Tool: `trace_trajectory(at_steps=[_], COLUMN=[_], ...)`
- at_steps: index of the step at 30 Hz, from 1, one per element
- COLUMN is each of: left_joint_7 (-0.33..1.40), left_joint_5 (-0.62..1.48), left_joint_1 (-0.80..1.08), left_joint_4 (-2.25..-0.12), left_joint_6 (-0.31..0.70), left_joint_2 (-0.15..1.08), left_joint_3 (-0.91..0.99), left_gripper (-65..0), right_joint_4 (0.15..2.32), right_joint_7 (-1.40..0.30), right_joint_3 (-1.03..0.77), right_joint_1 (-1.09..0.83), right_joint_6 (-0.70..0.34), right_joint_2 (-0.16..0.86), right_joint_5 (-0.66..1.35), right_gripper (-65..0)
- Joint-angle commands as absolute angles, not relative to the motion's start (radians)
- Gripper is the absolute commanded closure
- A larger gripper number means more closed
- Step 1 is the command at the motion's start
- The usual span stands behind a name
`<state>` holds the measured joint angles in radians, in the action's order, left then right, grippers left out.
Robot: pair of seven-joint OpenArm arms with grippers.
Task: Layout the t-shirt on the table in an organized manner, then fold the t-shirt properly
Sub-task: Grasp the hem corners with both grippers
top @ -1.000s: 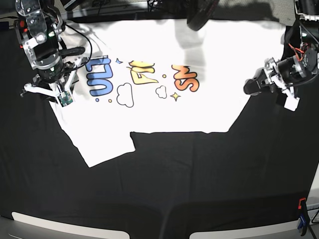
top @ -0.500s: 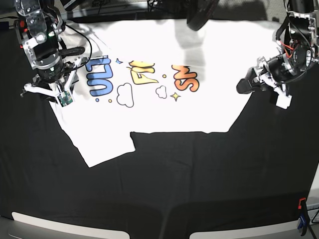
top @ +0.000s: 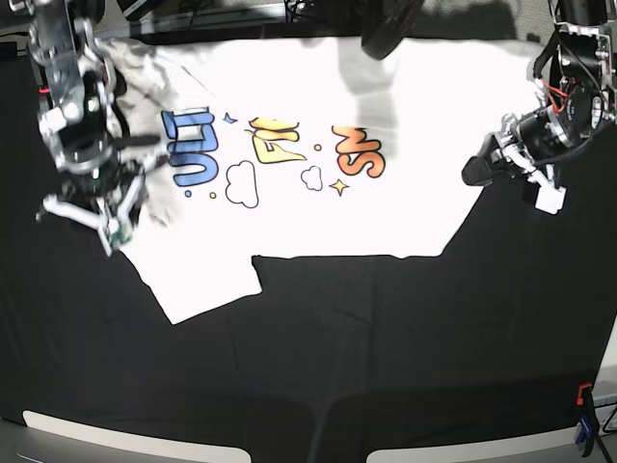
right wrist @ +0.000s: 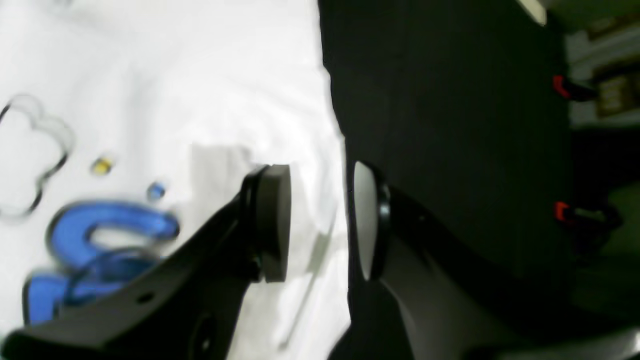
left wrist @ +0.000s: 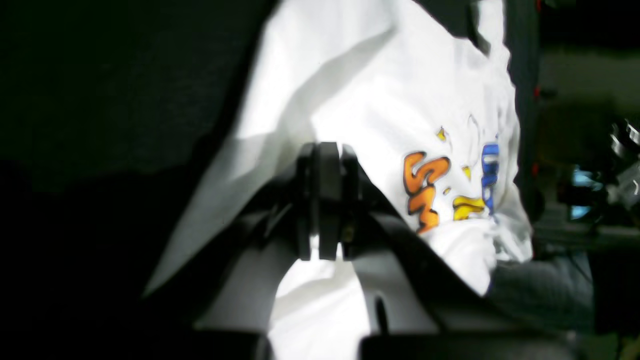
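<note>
Base view has the t-shirt spread print-up across the far half of the table, one sleeve reaching toward 7 o'clock. At the shirt's 3 o'clock edge the left gripper is pressed together, with white cloth bunched around it. At 9 o'clock the right gripper stands apart, straddling the shirt's edge beside the blue lettering.

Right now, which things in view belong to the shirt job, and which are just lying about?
Job:
t-shirt, spread print-up
table, black-draped
left gripper, shut
right gripper, open at the shirt's edge

Lying about:
clamp at the table's edge
dark round object overlapping the shirt's far edge
</note>
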<state>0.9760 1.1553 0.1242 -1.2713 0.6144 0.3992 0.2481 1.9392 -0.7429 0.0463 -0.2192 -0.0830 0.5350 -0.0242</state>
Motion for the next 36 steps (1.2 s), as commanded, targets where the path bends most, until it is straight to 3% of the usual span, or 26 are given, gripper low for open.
trace_trajectory(at_steps=[1, 9, 17, 22, 25, 36], left_joint_7=[0.968, 0.968, 0.968, 0.968, 0.968, 0.968], left_joint_5=[1.179, 1.178, 1.179, 1.179, 1.179, 1.178], left_joint_1=[0.113, 0.113, 0.113, 0.113, 0.113, 0.113], left_joint_4=[-1.287, -1.287, -1.287, -1.287, -1.287, -1.287], left_joint_6=[0.635, 0.638, 0.638, 0.638, 0.638, 0.638], left_joint_2=[0.416, 0.416, 0.416, 0.416, 0.416, 0.416], left_joint_3=[0.255, 0.255, 0.255, 0.255, 0.255, 0.255], left_gripper=[0.0, 0.0, 0.0, 0.0, 0.0, 0.0], right_joint_4=[1.914, 1.433, 1.03, 0.784, 0.702, 0.69], right_joint_7=[-0.715, -0.686, -0.678, -0.687, -0.702, -0.741], right_joint_3=[0.038, 0.038, 0.038, 0.038, 0.038, 0.039], right_joint_1=[-0.169, 0.175, 0.471, 0.609, 0.652, 0.645], right_joint_6=[-0.072, -0.176, -0.322, -0.424, -0.485, -0.528], right_joint_2=[0.533, 0.434, 0.429, 0.43, 0.429, 0.429], right_joint_5=[-0.036, 0.078, 0.092, 0.221, 0.279, 0.313], right_gripper=[-21.0, -21.0, -21.0, -21.0, -21.0, -18.6])
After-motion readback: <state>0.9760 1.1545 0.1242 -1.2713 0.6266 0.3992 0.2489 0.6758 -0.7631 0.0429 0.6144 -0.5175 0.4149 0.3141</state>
